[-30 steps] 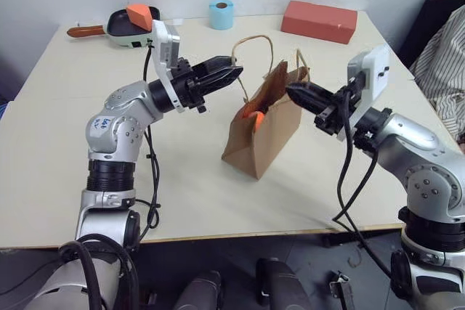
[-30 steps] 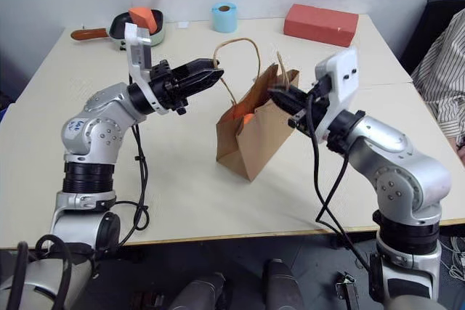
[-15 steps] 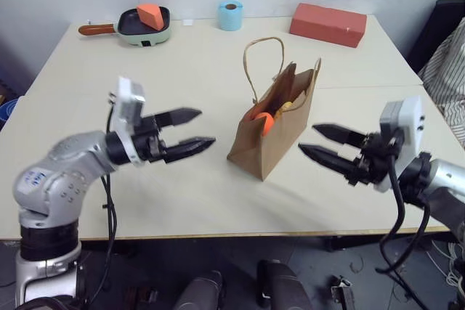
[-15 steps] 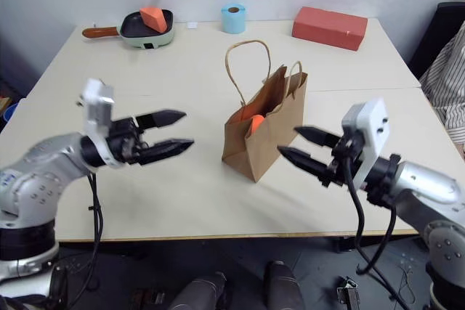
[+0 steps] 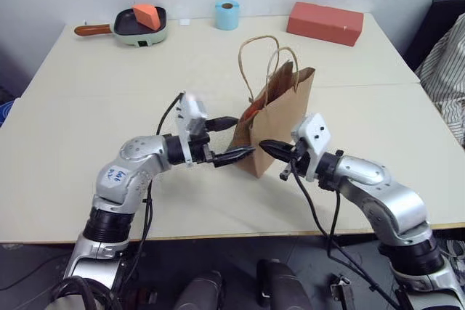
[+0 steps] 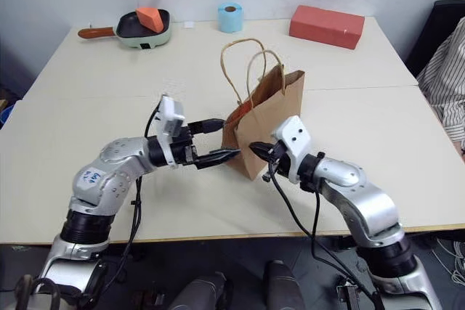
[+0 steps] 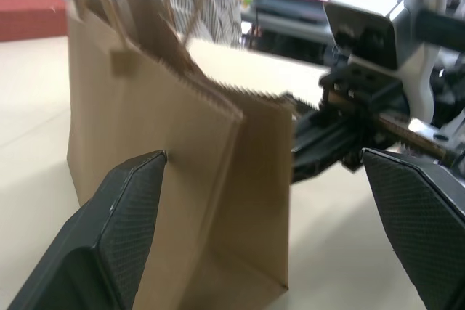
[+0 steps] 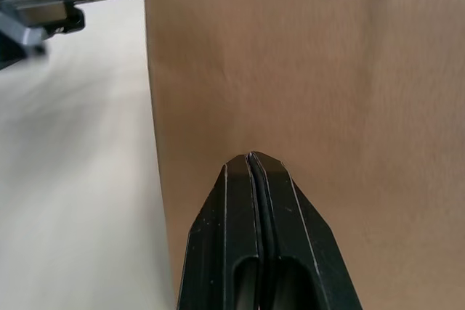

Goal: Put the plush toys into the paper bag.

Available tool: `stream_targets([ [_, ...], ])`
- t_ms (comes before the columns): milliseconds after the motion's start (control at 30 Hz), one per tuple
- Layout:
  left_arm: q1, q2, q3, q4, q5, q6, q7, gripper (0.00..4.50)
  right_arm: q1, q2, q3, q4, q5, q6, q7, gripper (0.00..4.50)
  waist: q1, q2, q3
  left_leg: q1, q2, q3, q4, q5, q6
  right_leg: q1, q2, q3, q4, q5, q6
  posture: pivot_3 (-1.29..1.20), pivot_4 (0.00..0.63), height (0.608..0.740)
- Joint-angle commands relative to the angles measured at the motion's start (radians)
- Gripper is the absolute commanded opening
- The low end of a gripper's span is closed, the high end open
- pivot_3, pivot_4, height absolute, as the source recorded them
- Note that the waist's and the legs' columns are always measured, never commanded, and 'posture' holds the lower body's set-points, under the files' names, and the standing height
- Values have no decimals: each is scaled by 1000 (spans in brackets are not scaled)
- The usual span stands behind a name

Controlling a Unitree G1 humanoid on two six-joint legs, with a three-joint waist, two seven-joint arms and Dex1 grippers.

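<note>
A: Where's our paper bag (image 5: 280, 125)?
B: Upright, mid worktop (image 5: 87, 107), orange plush toy (image 5: 248, 112) peeking inside.
A: Hands?
B: Left hand (image 5: 229, 139) wide open astride bag's corner; right hand (image 5: 267, 147) closed, empty, tips at bag.

Paper, plastic and a smooth tabletop

The paper bag (image 5: 280, 125) is brown, dull paper with thin string handles. The left tool (image 7: 269, 230) has black pads (image 7: 123, 215) with a tiny bumpy pattern. The right tool (image 8: 256, 161) is smooth black plastic. The tabletop (image 5: 109, 99) looks pale, smooth and not shiny.
</note>
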Motion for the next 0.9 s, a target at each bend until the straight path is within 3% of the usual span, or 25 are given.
stream_targets([
  [33,-17,-39,5,18,15,-25,25,4500,-2,26,-4,1,-33,-33,-6,38,0,0,0,0,0,0,0,0,0,0,0,0,0,0,0,0,150,740],
  [367,-95,-179,36,190,108,-80,190,4500,28,45,-4,-5,-74,-39,24,38,0,0,0,0,0,0,1,0,0,0,0,0,0,0,0,0,150,740],
  [467,-90,-186,15,191,105,-89,146,3922,36,45,-12,-16,-72,-35,28,0,-1,0,0,0,0,0,1,0,0,0,0,0,2,0,0,0,150,740],
  [733,-106,-182,19,227,115,-104,118,1387,57,25,-44,-59,-71,-48,32,0,0,0,0,0,0,0,1,0,0,-1,0,0,2,0,0,0,150,740],
  [833,-130,-164,37,260,100,-122,72,434,107,-26,-124,-136,-50,-52,53,0,6,0,0,0,0,0,1,0,0,0,0,0,1,0,0,0,150,740],
  [900,-151,-144,52,278,68,-127,1,59,153,-66,-220,-194,30,-22,93,0,5,0,0,-1,0,0,1,0,0,0,0,0,0,0,0,0,150,740],
])
